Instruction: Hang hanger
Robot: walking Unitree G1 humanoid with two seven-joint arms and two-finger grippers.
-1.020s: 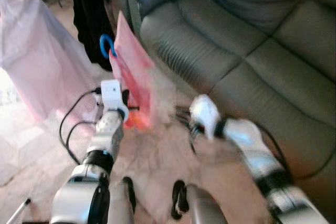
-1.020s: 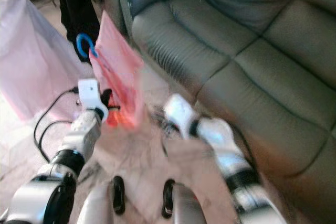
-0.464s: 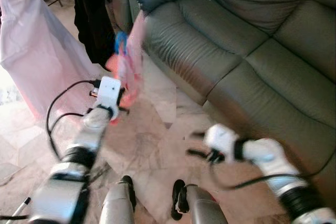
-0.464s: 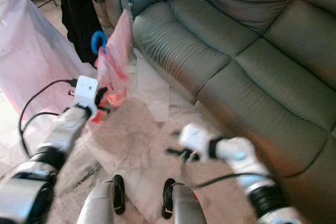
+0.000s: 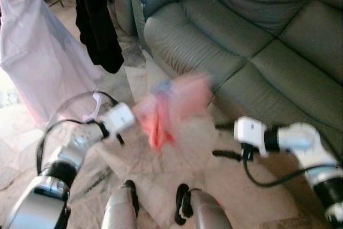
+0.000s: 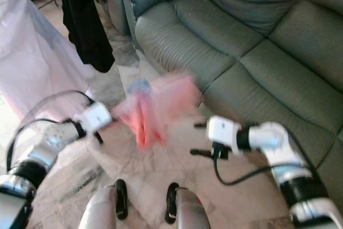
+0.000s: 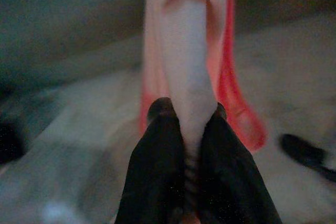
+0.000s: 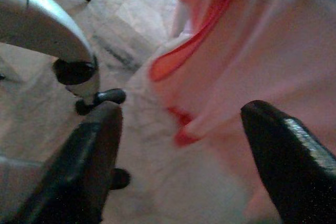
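A pink garment (image 5: 170,105) with red trim hangs blurred in mid-air in front of the sofa. A bit of blue hanger (image 5: 161,86) shows at its top. My left gripper (image 7: 186,129) is shut on a fold of this garment (image 7: 190,40); in the eye views it (image 5: 132,123) sits at the cloth's left side. My right gripper (image 5: 223,140) is open, just right of the garment and apart from it. Seen from the right wrist, its (image 8: 181,111) fingers spread wide with the pink cloth (image 8: 257,51) ahead of them.
A grey-green leather sofa (image 5: 241,25) runs along the right and back. A black garment (image 5: 99,25) and a pale pink one (image 5: 37,52) hang at the left. Marble floor (image 5: 161,170) lies below, with my feet (image 5: 128,197) at the bottom edge.
My left arm has swung the pink garment down and to the right, away from the black garment. My right arm has moved right and now points at the cloth.
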